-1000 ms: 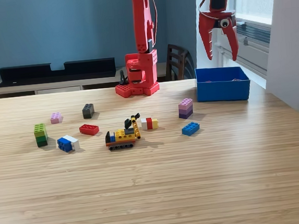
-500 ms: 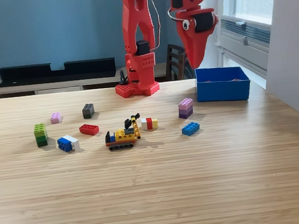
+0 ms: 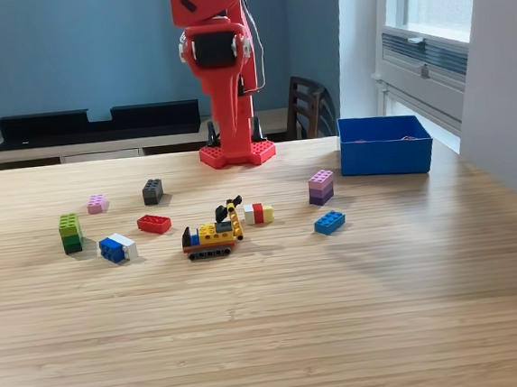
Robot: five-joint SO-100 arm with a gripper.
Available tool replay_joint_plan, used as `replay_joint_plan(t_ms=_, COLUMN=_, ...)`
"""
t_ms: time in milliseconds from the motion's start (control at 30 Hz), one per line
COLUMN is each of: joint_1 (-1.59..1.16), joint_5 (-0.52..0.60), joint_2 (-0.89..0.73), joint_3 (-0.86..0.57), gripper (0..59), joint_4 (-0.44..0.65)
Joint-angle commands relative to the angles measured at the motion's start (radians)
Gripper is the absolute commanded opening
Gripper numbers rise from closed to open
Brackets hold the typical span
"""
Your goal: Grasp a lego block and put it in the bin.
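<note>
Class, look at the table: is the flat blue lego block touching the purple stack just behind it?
Apart. The exterior view shows bare wood between the blue block and the purple stack.

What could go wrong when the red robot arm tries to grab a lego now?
The lego pieces lie close together, so the gripper might bump the little yellow vehicle beside the red-and-yellow block. The bin sits far at the exterior view's right, so a loosely held block could drop on the way.

Open tabletop [image 3: 279, 327] in front; scattered lego blocks [image 3: 153, 223] mid-table; clear air above the bin [image 3: 386, 155]
</note>
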Motion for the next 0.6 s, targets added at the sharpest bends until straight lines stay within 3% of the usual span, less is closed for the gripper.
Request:
replay_joint_plan(t_ms=33, joint_1=0.021, joint_5=-0.011, joint_2=0.078, joint_3=0.005, gripper=0.1, joint_4=-0.031)
replay_joint_plan(t_ms=600, joint_1=0.046, joint_5=-0.005, joint_2=0.078, joint_3=0.009, gripper=0.1, joint_4=-0.049)
